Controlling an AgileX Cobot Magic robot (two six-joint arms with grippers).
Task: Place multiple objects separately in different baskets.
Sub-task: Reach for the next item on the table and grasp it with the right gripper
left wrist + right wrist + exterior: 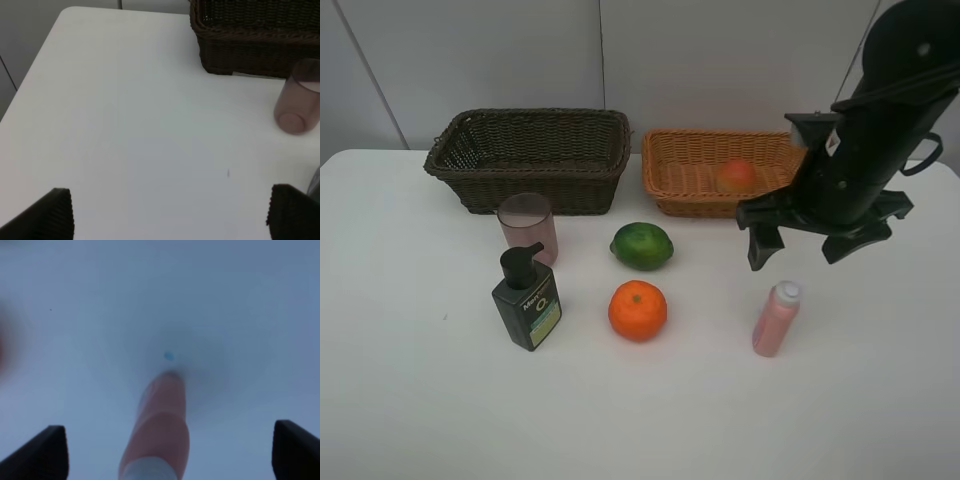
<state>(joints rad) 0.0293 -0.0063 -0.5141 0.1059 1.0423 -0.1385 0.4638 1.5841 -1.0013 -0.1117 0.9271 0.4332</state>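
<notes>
The peach (736, 176) lies in the light tan basket (685, 190). The dark brown basket (535, 160) stands to its left and looks empty. The pink cup (528, 227), green pump bottle (527, 300), lime-like fruit (642, 245), orange (638, 310) and pink white-capped bottle (776, 318) stand on the table. My right gripper (802, 248) is open and empty, hovering just above the pink bottle (159, 435), which lies between the fingers in the right wrist view. My left gripper (170, 215) is open and empty; the cup (298, 107) and brown basket (255, 40) show beyond it. The left arm is out of the exterior view.
The white table (420, 400) ends at its back edge just behind the baskets, with a grey wall behind. The right arm's black body (865, 140) hangs over the tan basket's right end.
</notes>
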